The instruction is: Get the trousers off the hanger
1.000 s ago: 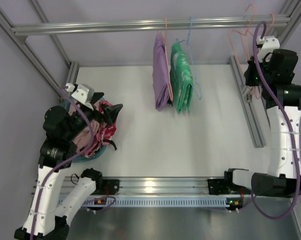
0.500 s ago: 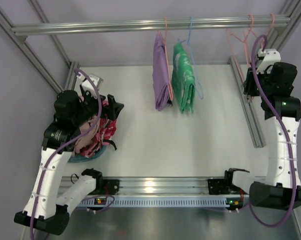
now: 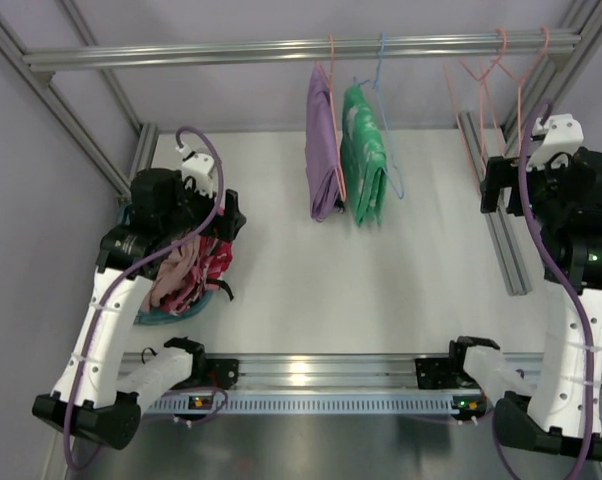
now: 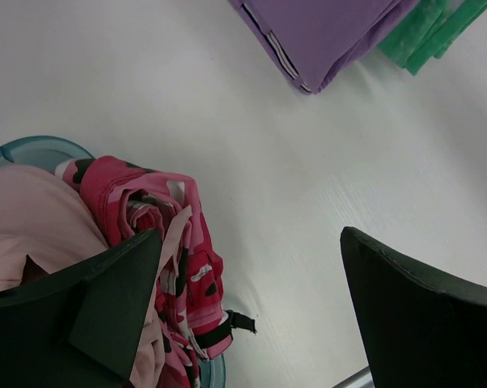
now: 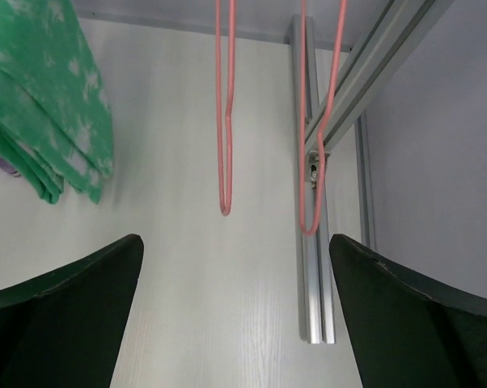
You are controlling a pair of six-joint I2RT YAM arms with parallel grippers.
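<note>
White surface (image 3: pixel 431 260) beneath an aluminium rail (image 3: pixel 301 48): soft pale dusty-pink trousers (image 4: pixel 25 222) lie bunched in a teal basket (image 4: pixel 33 148) well below the rail's left part, their long axis impossible to tell.
Two thin salmon-pink wire hangers (image 5: pixel 225 212) hang bare at the rail's right end, hooks up, bodies pointing down. Left gripper (image 4: pixel 251 275) and right gripper (image 5: pixel 235 283): jaws spread wide, holding nothing.

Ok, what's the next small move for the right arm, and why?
Probably retreat the right gripper toward its base: its jaws stand open and empty, the salmon hanger ahead hangs bare, and the pale pink trousers already lie in the teal basket.
</note>
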